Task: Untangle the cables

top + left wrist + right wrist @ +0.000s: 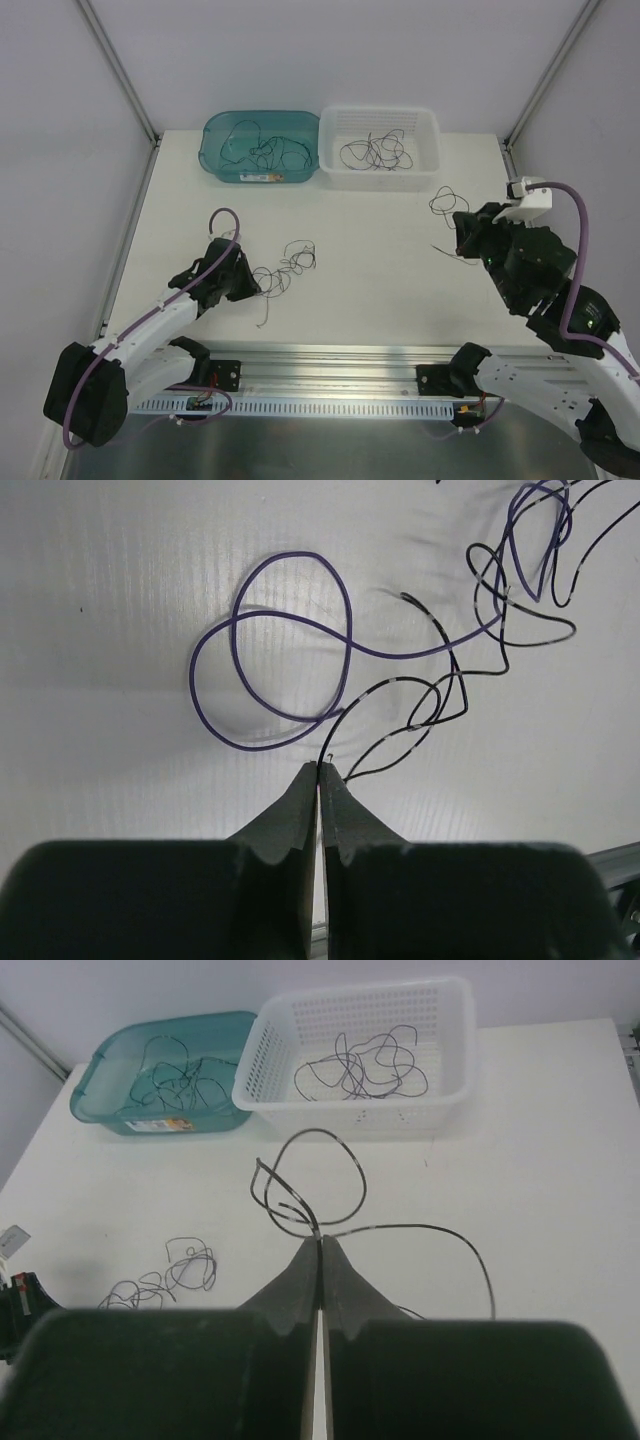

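Observation:
A small tangle of thin black and purple cables (287, 266) lies on the white table left of centre. My left gripper (251, 284) sits at its left edge. In the left wrist view it (320, 768) is shut on the end of a black cable (400, 685), with a purple cable loop (290, 650) just ahead. My right gripper (461, 233) is at the right. It (320, 1239) is shut on a separate black cable (312, 1175) that loops in front of the tips and trails right. That cable's loop (446, 203) lies apart from the tangle.
A teal bin (215, 160) and a white perforated basket (432, 150) stand side by side at the back, each holding several dark cables. Both show in the right wrist view, the bin (95, 1100) and the basket (460, 1050). A metal rail (330, 365) runs along the near edge.

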### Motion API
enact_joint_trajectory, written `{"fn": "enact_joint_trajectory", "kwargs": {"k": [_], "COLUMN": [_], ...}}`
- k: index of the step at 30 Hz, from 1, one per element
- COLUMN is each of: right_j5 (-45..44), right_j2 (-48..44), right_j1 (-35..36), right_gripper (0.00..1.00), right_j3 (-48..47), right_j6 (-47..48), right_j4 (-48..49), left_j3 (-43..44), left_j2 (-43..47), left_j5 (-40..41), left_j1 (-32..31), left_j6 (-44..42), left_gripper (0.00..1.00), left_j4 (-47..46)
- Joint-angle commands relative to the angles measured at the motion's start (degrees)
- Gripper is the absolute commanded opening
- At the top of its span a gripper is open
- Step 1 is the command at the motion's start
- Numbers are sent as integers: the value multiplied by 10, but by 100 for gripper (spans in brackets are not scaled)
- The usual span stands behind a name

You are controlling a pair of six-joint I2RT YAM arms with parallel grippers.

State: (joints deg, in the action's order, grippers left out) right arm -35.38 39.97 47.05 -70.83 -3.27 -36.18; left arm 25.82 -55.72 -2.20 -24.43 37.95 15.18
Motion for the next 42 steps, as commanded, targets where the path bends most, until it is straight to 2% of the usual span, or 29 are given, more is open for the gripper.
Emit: {"fn": "enact_joint_trajectory", "kwargs": {"k": [1,7,10,11,14,15,17,18,22,28,31,35,42], "right_j5": [-14,24,59,67,102,113,158,175,273,346,367,384,385], "right_j2": [19,25,41,46,62,64,72,75,93,110,114,120,128], "right_j1": [-6,-16,-17,-16,-16,-16,-16,-16,-13,5,13,29,50], "right_gripper": [1,1,1,1,1,1,1,1,1,1,1,1,1], "right_j3": [5,58,72,74,77,79,88,90,94,100,103,109,120], "right_j6": [26,-1,-14,-18,-25,-31,-33,-32,-25,-11,-12,-13,-23], "right_j4": [-42,-35,-25,-23,-6,0,29,38,84,119,129,144,162], "left_j3": [5,12,23,31,52,58,78,85,127,168,179,199,230], "left_j2": [-7,1,21,29,59,68,75,78,91,88,78,53,-6], "left_j5": [18,11,-5,-19,-58,-71,-99,-120,-147,-171,-155,-124,-90], "left_j1": [-4,-4,-4,-4,-4,-4,-6,-12,-40,-102,-134,-195,-256], "left_j6": [5,1,-5,-7,-14,-21,-24,-25,-35,-64,-75,-89,-92], "left_gripper": [0,1,25,42,58,69,79,87,97,96,94,87,80], "left_j4": [-11,2,7,9,11,11,11,11,6,-38,-77,-117,-170]}}
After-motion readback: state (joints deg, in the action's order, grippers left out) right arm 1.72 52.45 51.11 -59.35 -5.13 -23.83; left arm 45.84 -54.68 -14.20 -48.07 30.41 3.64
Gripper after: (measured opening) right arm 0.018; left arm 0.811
